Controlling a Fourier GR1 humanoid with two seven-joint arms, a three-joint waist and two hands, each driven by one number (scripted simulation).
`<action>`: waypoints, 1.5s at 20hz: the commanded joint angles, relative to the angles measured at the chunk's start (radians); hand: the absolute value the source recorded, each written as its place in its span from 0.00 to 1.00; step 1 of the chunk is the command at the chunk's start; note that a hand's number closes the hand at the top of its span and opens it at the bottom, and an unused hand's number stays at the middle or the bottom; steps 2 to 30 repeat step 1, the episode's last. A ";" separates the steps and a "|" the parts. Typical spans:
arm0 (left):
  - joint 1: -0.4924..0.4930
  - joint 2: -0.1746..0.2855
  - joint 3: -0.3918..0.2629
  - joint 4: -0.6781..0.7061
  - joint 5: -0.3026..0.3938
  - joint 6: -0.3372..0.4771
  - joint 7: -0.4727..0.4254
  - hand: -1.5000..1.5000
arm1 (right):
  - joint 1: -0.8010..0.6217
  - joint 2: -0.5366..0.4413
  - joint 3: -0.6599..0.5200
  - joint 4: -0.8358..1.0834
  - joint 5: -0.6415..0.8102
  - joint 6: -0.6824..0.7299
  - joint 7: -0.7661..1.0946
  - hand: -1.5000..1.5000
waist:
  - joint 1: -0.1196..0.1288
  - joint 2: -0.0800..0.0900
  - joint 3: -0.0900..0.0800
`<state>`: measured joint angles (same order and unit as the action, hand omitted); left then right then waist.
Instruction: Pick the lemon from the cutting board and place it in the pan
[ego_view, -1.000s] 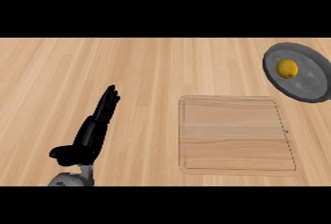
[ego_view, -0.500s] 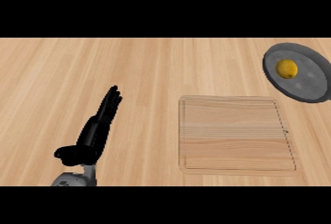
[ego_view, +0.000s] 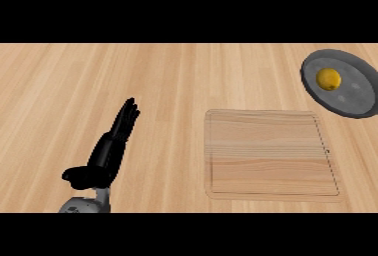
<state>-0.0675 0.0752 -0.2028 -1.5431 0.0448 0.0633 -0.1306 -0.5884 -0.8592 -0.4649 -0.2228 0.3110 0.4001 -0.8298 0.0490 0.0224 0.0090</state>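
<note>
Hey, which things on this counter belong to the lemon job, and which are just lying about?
Belong to the job:
- lemon, already lying in the pan
- pan, at the far right
- cutting board, right of centre

Just lying about:
- no loose objects; there is only the wooden counter and the left robot hand, resting open at the lower left

The left hand (ego_view: 103, 155), open with fingers straight at the lower left of the counter (ego_view: 148, 75), is barely drifting: its thumb and wrist are edging slightly to the right.
</note>
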 joint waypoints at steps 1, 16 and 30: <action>-0.002 0.014 0.004 -0.024 -0.004 -0.002 0.028 0.50 | 0.008 0.012 0.007 -0.004 0.008 0.038 -0.137 0.00 | 0.002 -0.002 0.000; -0.002 0.014 0.004 -0.024 -0.004 -0.002 0.028 0.50 | 0.008 0.012 0.007 -0.004 0.008 0.038 -0.137 0.00 | 0.002 -0.002 0.000; -0.002 0.014 0.004 -0.024 -0.004 -0.002 0.028 0.50 | 0.008 0.012 0.007 -0.004 0.008 0.038 -0.137 0.00 | 0.002 -0.002 0.000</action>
